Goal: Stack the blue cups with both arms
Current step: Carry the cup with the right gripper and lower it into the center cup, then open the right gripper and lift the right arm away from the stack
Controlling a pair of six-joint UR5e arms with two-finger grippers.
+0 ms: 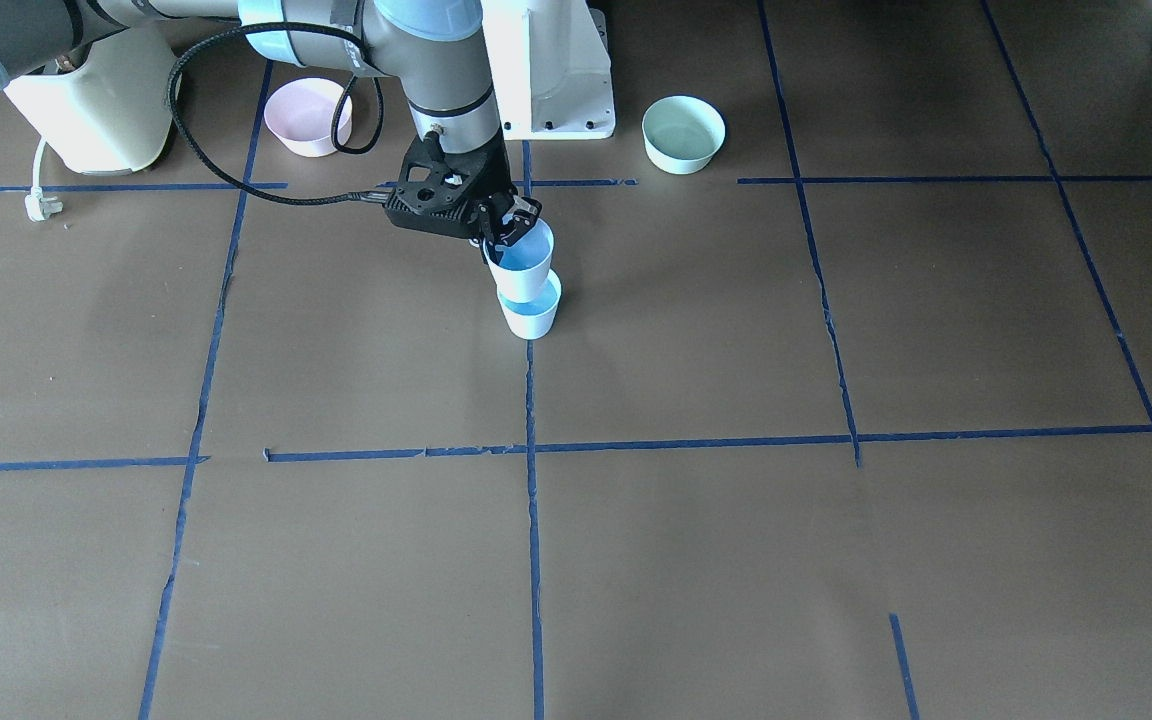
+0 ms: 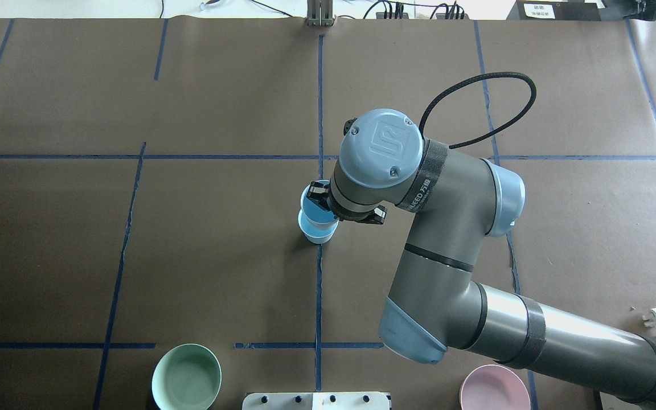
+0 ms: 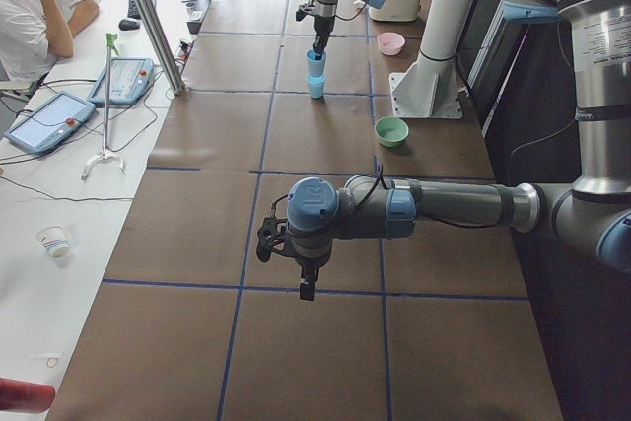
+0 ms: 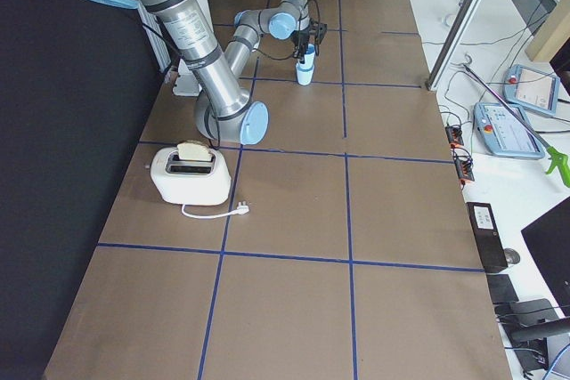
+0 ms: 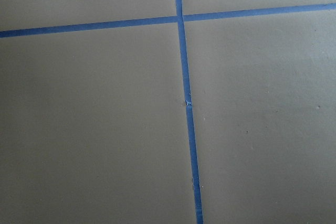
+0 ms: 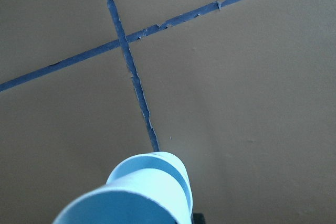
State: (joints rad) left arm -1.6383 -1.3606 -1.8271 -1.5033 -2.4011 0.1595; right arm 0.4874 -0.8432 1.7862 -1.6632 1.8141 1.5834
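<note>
My right gripper (image 1: 508,228) is shut on the rim of one blue cup (image 1: 521,265) and holds it upright over the second blue cup (image 1: 532,312), which stands on the table at a blue tape line. The held cup's bottom sits at the lower cup's mouth; I cannot tell if they touch. From overhead the gripper (image 2: 323,200) grips the right-hand rim of the upper cup (image 2: 315,209), with the lower cup (image 2: 318,232) under it. The right wrist view shows the held cup (image 6: 131,203). My left gripper (image 3: 308,289) hangs over bare table far from the cups; I cannot tell if it is open.
A pink bowl (image 1: 308,116) and a mint-green bowl (image 1: 683,133) stand on either side of the white pedestal (image 1: 551,80). A cream toaster (image 1: 96,115) with a loose plug (image 1: 41,205) stands near the right arm's base. The left wrist view shows only brown table and tape.
</note>
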